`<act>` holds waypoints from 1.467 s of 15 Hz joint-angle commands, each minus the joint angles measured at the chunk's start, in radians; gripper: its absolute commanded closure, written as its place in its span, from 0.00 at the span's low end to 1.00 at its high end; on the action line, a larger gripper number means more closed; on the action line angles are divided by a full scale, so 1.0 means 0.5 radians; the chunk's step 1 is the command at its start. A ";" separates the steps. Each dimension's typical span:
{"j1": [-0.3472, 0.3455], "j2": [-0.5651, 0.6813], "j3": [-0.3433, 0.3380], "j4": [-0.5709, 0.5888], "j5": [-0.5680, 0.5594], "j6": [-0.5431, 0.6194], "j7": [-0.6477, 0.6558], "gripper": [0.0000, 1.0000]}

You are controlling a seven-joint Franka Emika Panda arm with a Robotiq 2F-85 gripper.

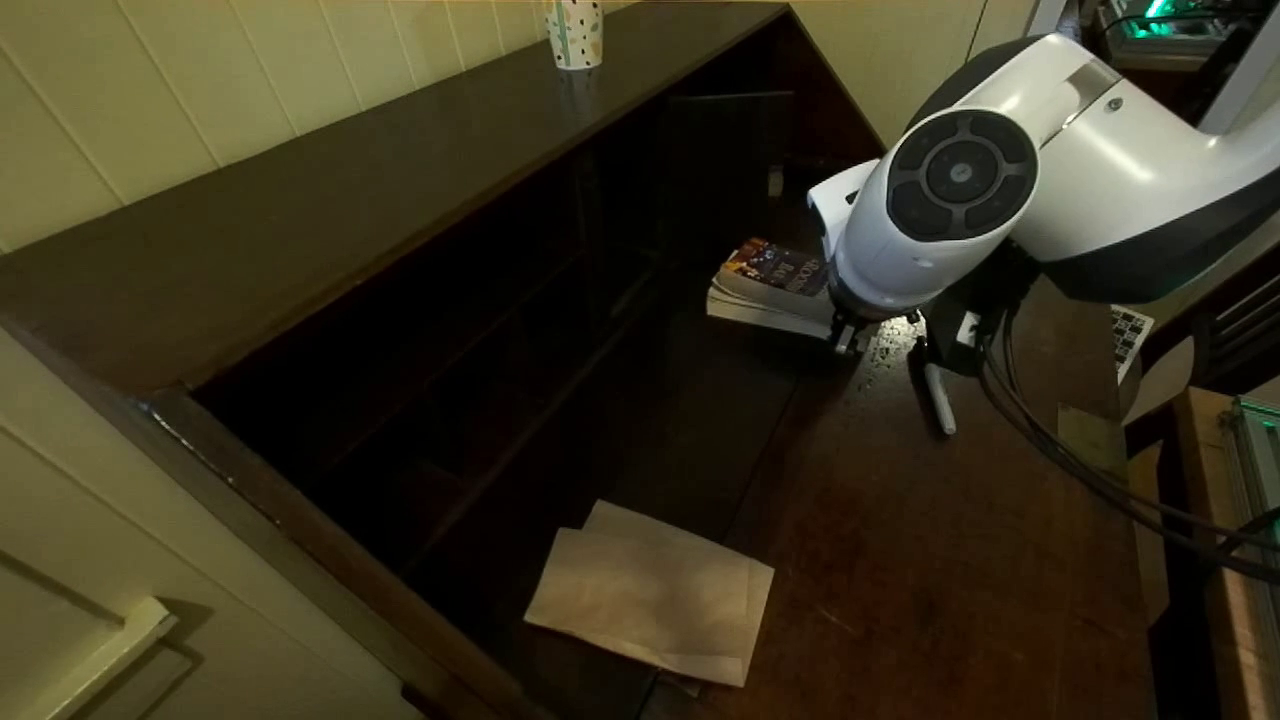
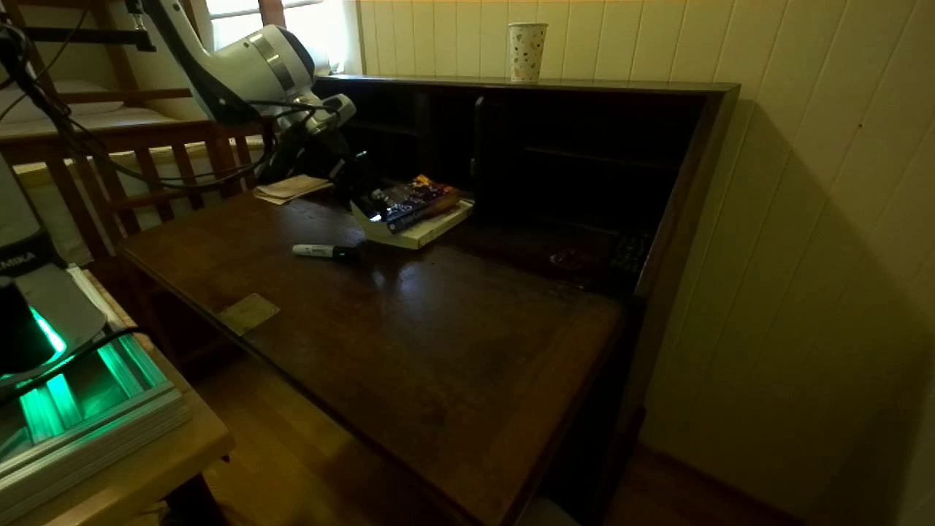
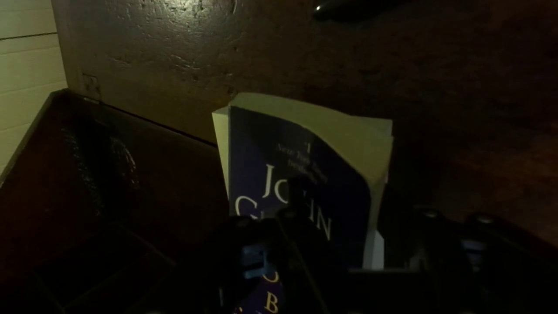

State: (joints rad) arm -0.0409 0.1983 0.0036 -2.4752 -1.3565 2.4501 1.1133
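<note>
Wrist view | blue paperback [image 3: 292,155] at pincer [image 3: 348,205], partly hidden behind it | clenched or released: cannot tell

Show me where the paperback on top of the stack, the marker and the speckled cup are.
Top paperback [image 3: 293,159]: wrist view, on its dark blue front cover.
Marker [image 1: 938,396]: in an exterior view, on its white barrel.
Speckled cup [image 2: 527,54]: in an exterior view, on its patterned side.
</note>
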 commanded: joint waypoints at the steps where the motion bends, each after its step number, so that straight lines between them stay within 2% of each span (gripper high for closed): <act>1: 0.016 0.061 -0.027 0.038 -0.077 0.018 0.084 0.68; 2: 0.016 0.060 -0.027 0.040 -0.075 0.017 0.085 0.70; 3: 0.016 0.058 -0.027 0.041 -0.074 0.017 0.086 0.83; 5: 0.017 0.041 -0.027 0.042 -0.062 0.002 0.083 0.91; 10: 0.013 -0.025 -0.027 0.026 0.001 -0.019 0.061 0.91; 22: 0.029 -0.437 -0.022 -0.039 0.286 -0.082 -0.079 0.91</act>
State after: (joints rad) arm -0.0386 0.0505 -0.0080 -2.4746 -1.2605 2.4355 1.1076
